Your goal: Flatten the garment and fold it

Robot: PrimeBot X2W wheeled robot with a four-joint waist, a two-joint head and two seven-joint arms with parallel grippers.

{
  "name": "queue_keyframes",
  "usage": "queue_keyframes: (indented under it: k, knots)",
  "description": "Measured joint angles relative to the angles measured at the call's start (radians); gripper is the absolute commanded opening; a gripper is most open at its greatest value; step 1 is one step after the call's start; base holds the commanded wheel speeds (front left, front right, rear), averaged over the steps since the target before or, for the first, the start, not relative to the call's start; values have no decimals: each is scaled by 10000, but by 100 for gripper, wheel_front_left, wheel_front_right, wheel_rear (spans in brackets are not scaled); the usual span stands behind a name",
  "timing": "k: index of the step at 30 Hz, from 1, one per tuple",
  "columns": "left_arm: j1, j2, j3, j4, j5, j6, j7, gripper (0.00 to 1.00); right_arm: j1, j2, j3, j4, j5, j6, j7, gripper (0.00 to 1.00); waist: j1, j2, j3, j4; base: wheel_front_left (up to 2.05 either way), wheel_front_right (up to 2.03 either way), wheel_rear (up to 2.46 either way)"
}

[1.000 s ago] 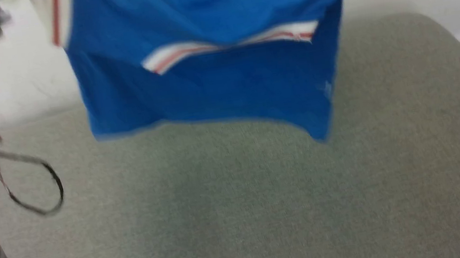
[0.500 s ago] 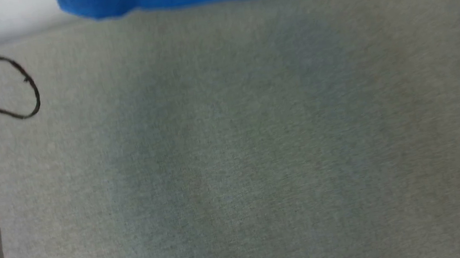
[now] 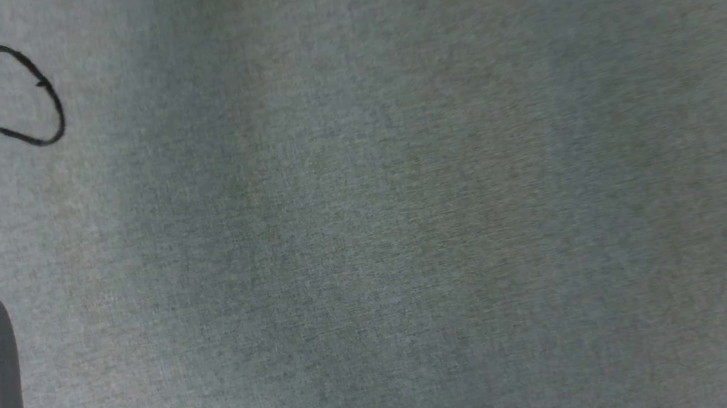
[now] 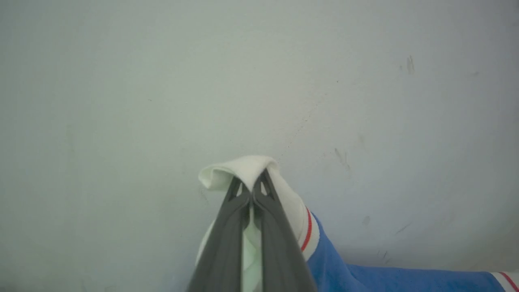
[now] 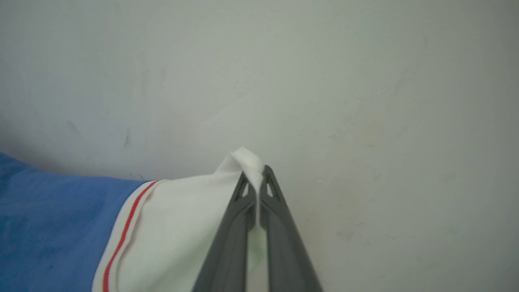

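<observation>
Item: garment (image 4: 367,280), strung between both grippers by its white sleeves.
Left gripper (image 4: 252,187): we clamp sleeve tip; blue body trails to 4 o'clock.
Right gripper (image 5: 255,178): pinches other sleeve; body at 8 o'clock.
Risk: thin pinches slip under swing, and shirt lands crumpled on grey surface (image 3: 409,226).

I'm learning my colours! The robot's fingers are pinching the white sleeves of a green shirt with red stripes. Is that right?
Almost. The shirt is blue, not green; the right wrist view shows it. The left fingers and right fingers do pinch its white sleeves with red stripes.
</observation>
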Motion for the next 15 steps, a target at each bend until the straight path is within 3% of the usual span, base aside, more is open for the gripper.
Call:
queue_keyframes:
  k: [6, 9, 15]
  knots:
    - [741, -52, 2, -221, -481, -479, 247, 0, 267, -270, 744, -314, 757, 0, -167, 0, 0, 0, 504, 243, 0, 0, 0]
    - [1273, -38, 67, -765, -757, -518, 581, 0, 833, -541, 957, -959, 1570, 0, -107, 0, -1, 0, 563, 347, 0, 0, 0]
    - [3080, 13, 313, -2667, -1515, -376, 1544, 0, 3146, -1080, 222, -2857, 2857, 0, 451, 0, -2, 0, 235, 394, 0, 0, 0]
